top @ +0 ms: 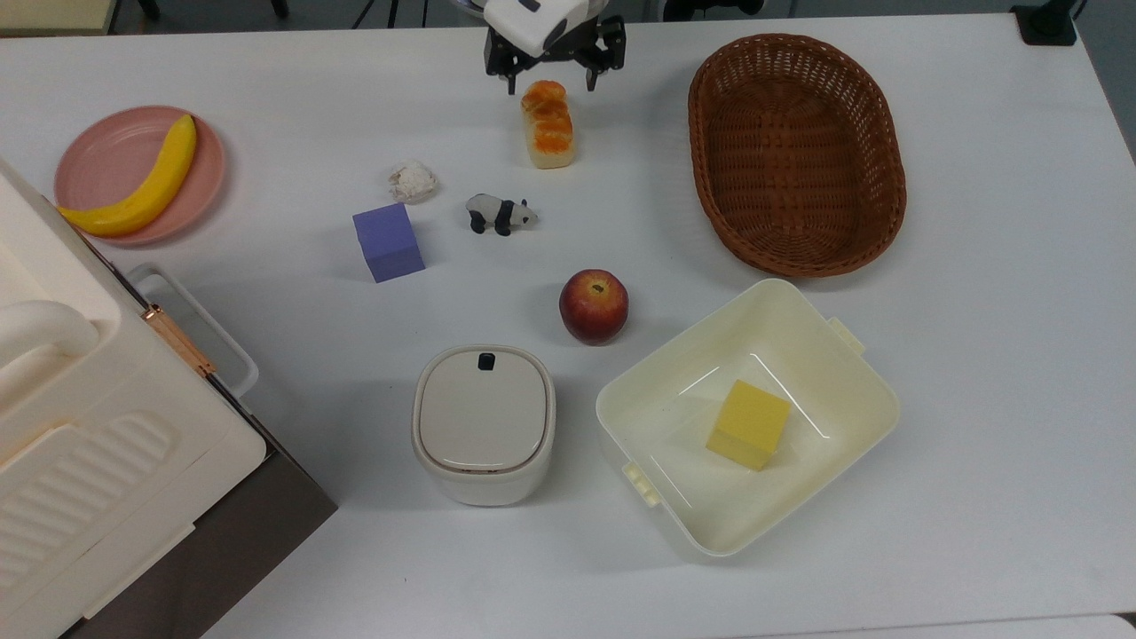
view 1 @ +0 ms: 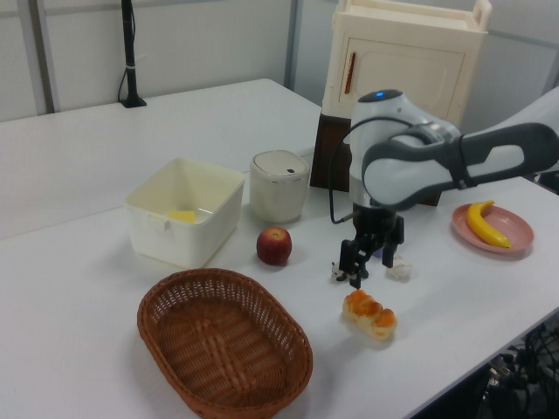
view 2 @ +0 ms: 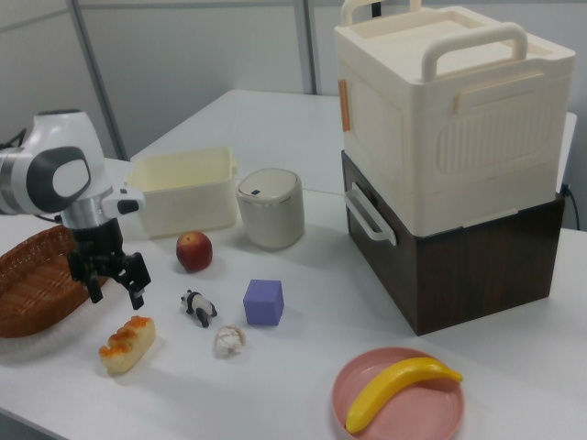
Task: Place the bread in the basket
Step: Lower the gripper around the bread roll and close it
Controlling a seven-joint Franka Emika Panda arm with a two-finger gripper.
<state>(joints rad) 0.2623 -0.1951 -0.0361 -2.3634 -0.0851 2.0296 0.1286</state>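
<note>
No readable text, label, brand, number or sign anywhere, on any item or on the worktop.
</note>
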